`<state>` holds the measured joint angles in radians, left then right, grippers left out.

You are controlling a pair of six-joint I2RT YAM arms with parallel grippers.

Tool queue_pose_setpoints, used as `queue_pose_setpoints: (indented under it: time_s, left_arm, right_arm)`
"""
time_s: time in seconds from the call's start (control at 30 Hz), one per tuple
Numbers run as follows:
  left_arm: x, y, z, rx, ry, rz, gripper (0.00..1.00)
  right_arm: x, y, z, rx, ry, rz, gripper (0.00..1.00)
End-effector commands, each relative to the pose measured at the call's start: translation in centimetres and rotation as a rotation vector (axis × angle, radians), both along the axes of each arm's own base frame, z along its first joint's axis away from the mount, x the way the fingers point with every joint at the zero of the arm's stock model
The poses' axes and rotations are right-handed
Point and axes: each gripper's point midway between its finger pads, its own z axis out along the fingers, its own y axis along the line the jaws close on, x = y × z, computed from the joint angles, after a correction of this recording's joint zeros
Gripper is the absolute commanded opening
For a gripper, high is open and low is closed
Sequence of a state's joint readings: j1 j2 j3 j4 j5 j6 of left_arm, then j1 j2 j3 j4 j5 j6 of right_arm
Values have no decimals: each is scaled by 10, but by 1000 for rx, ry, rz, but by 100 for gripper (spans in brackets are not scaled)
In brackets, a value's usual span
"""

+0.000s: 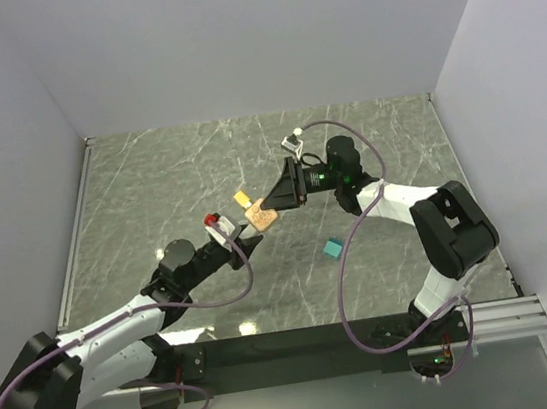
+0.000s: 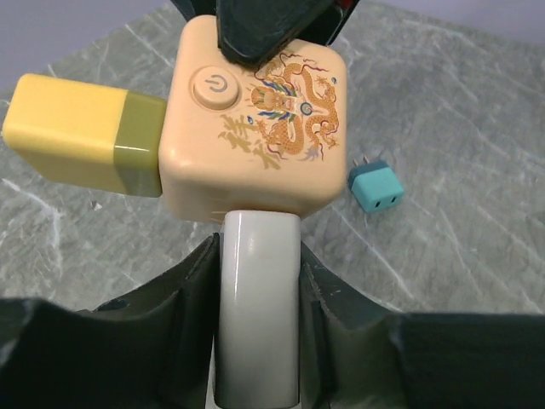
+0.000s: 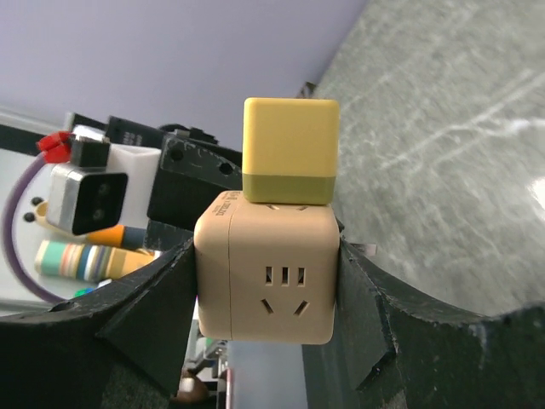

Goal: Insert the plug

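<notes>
Left gripper (image 2: 258,253) had its fingers pinching the white rectangular plastic plug (image 2: 258,332) by its long sides, with the nose aimed at the beige plastic socket cube (image 2: 255,128). The plug end was touching the cube's near face. Couldn't tell whether the pins were fully seated.

Right gripper (image 3: 266,256) was clamped on two opposite faces of the cube, holding it in the air over the middle of the grey marble-look tabletop (image 1: 149,180). My read: it serves as a fixture so the left arm has something to push against.

A yellow plastic plug (image 2: 72,128) sat in another face, clear of both grips. A small teal plastic plug (image 2: 377,187) lay loose on the tabletop, right of middle, towards the near edge.

Judgement: this was the insertion step, close to done. Push straight along the plug axis, since any skew would likely twist the cube in the right grip.
</notes>
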<state>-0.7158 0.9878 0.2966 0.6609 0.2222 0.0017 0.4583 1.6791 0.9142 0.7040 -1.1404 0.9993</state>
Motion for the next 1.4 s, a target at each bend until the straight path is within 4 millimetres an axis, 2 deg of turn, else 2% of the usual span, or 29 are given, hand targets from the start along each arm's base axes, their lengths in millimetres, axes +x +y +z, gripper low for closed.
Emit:
queue_pose_setpoints:
  time_s: [0.0,0.17,0.2,0.37,0.47,0.5,0.53,0.8,1.07,1.13,1.17,1.2,1.23,1.27,1.3,1.37]
  left_arm:
    - [-2,-15,27,-74,-33,-58,22]
    - [-2,-20,22,-93,-3,-72,10]
    - [-2,-22,19,-92,12,-73,7]
    - [-2,-33,18,-118,86,-107,1]
    - [-2,-36,14,-124,118,-115,1]
    - [-1,-36,13,-127,128,-112,1]
    - [-2,-37,13,-128,136,-115,1]
    - [-11,-39,24,-171,183,-146,1]
    - [-15,-43,23,-201,247,-179,1]
    - [-16,-44,17,-204,275,-217,0]
    - [-17,-45,22,-228,280,-246,0]
    - [-17,-45,16,-225,307,-263,0]
    - [-18,-44,17,-228,315,-300,1]
    - [-17,-44,19,-241,324,-311,1]
    - [-16,-45,16,-236,337,-317,1]
    - [-19,-45,13,-219,349,-352,1]
  right_arm:
    - [2,0,25,-7,-201,-29,4]
    - [7,-1,18,-54,-220,-72,15]
    - [8,-1,15,-63,-217,-79,23]
    - [11,-3,4,-93,-227,-104,40]
    - [15,-2,-1,-102,-220,-117,54]
    - [17,-2,-4,-108,-219,-119,64]
    - [18,-2,-4,-111,-219,-123,67]
    - [26,-3,-10,-123,-217,-143,82]
    - [32,-6,-13,-130,-212,-157,84]
    - [36,-10,-17,-150,-218,-197,85]
    - [38,-13,-19,-164,-215,-216,85]
    - [38,-17,-18,-174,-224,-236,85]
    - [46,-22,-20,-199,-253,-285,85]
    - [45,-26,-24,-220,-256,-303,85]
    - [46,-30,-15,-224,-292,-334,86]
    - [55,-42,-18,-281,-328,-404,87]
